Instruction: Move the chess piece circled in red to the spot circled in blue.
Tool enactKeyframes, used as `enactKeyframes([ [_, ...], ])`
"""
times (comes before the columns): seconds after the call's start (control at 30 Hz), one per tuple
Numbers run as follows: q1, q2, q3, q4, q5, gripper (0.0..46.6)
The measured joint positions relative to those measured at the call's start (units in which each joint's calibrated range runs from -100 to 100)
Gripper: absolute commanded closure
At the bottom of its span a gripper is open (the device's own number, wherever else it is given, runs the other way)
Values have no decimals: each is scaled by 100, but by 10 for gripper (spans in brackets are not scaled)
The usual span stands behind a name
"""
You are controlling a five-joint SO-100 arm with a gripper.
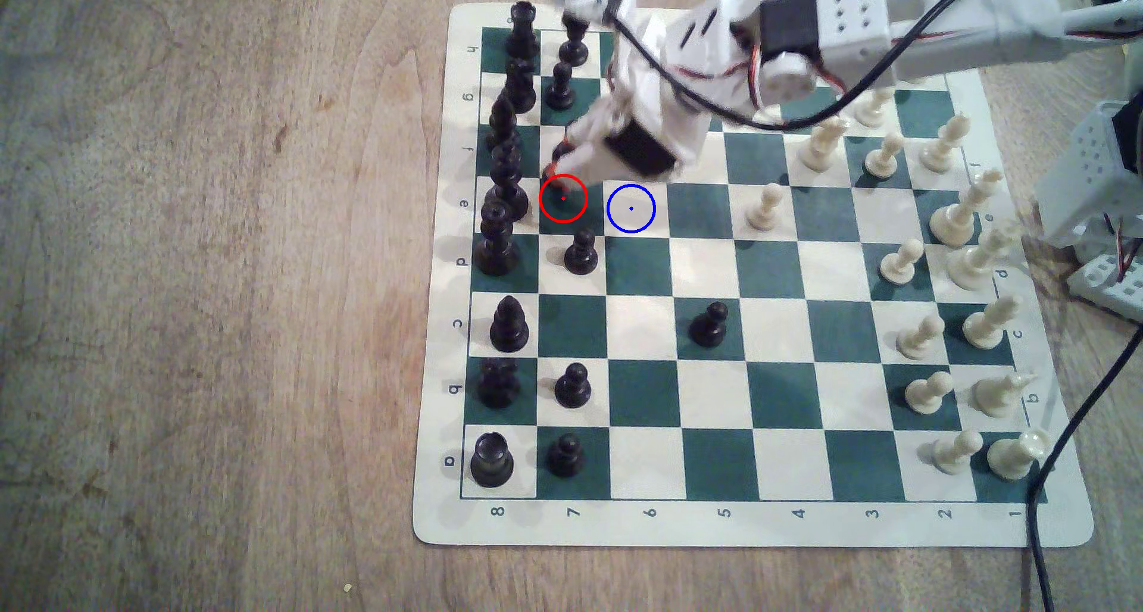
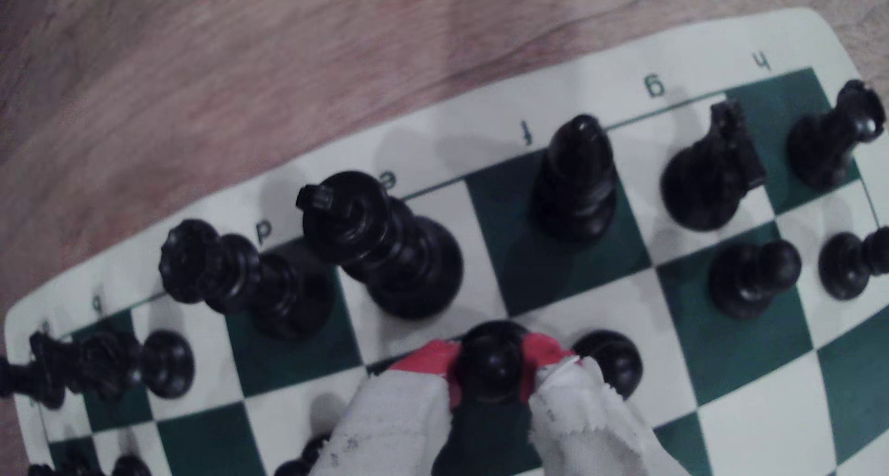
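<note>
My claw [image 2: 490,372] grips one black pawn [image 2: 491,360] between its two red-tipped fingers [image 2: 423,360], closed on its sides, over the red-ringed green square [image 1: 564,207] on the chessboard [image 1: 730,519]. Just beside that ring, toward the cream pieces, sits one blue-ringed cream square [image 1: 631,208], bare. I count seven other black pawns.

The chess mat [image 1: 748,525] has numbers 8 down to 1 printed along its near border, and upside-down letters a–h down both side margins.
</note>
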Motion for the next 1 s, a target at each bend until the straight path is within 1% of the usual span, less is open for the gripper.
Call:
enactKeyframes([
  [0.2,44,-779,18,382,0,464],
  [0.3,44,-1366,271,478,0,464],
  [0.5,44,-2279,1274,502,0,464],
  [0.53,44,-2472,1627,502,0,464],
  [0.63,37,-2656,1988,502,0,464],
  [0.7,-103,-2740,2250,502,0,464],
  [0.9,-288,-2706,2413,502,0,464],
  [1.0,-339,-2371,2422,398,0,464],
])
